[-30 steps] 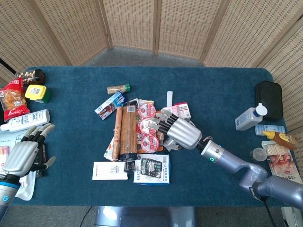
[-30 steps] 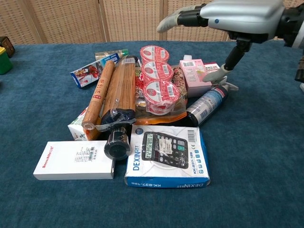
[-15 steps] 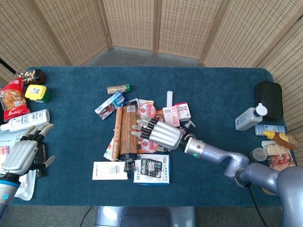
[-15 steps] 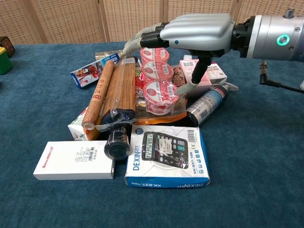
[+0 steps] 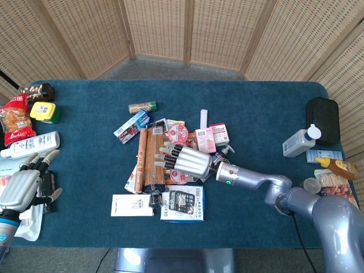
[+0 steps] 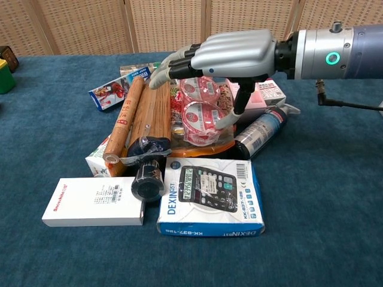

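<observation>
Mid-pile, table centre | right hand [image 6: 230, 51] flat over the pack of red-lidded cups [image 6: 200, 113], fingers spread, holding nothing, thumb tip at cup edge | pack prob. light, film lids thin & dentable, wrap slick; take by sides, not tops | left hand [image 5: 21, 189] spread wide, empty, far left.

Right hand [image 6: 230, 51] covers the top red-lidded cups [image 6: 200, 110]; left hand [image 5: 20, 190] is cut off at the frame's edge.
</observation>
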`<act>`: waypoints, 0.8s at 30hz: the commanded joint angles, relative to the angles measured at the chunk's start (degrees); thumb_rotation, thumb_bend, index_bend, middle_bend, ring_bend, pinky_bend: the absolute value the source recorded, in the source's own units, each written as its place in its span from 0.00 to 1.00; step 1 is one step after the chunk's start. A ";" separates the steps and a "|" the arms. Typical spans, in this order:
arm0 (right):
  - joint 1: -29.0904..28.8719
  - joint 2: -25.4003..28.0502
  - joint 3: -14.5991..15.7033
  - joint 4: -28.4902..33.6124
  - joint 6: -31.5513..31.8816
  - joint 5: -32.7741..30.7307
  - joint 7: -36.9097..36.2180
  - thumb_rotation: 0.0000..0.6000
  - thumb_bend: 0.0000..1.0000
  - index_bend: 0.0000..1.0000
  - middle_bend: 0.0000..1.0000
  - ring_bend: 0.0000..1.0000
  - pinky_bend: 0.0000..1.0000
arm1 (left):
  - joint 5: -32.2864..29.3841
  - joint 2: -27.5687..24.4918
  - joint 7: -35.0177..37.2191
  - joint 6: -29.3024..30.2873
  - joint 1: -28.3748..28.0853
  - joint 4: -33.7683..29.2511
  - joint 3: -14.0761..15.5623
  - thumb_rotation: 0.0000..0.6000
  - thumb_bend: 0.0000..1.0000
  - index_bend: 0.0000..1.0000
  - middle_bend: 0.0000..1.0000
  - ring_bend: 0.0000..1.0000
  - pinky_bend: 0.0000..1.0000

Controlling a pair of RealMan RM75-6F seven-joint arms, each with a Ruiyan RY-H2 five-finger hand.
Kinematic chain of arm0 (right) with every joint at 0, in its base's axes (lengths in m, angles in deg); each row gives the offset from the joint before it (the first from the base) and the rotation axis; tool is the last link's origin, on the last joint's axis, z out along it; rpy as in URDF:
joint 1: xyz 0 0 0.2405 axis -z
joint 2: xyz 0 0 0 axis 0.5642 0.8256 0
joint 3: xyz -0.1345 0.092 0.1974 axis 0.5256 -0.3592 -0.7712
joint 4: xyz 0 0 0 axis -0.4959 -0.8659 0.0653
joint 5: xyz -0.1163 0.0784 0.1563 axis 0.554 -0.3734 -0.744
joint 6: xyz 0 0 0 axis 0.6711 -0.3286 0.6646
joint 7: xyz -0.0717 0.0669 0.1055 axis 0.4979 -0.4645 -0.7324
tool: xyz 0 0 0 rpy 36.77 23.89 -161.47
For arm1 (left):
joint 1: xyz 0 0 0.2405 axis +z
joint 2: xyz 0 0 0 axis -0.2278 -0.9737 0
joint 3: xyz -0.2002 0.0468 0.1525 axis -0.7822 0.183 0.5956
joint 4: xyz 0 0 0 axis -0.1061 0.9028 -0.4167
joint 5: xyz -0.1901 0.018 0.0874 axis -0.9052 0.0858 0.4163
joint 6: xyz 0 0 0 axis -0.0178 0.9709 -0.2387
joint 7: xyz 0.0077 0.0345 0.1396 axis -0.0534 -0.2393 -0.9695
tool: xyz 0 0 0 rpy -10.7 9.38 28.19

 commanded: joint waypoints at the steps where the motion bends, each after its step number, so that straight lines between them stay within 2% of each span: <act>1: -0.11 0.74 1.01 -0.38 0.79 -0.10 -0.78 1.00 0.19 0.00 0.00 0.00 0.00 | -0.24 0.06 0.00 -0.26 -0.17 0.04 -0.11 1.00 0.33 0.07 0.06 0.13 0.00; 11: -0.04 5.73 2.71 3.23 2.75 -0.27 0.96 1.00 0.19 0.00 0.00 0.00 0.00 | -0.47 0.58 -0.84 -0.83 -0.86 -0.52 -0.39 1.00 0.33 0.07 0.06 0.13 0.00; 24: -0.23 0.05 5.60 -7.96 8.62 2.47 -2.31 1.00 0.16 0.00 0.00 0.00 0.00 | 0.24 -0.75 -2.44 2.21 1.19 -3.38 0.49 1.00 0.32 0.05 0.05 0.13 0.00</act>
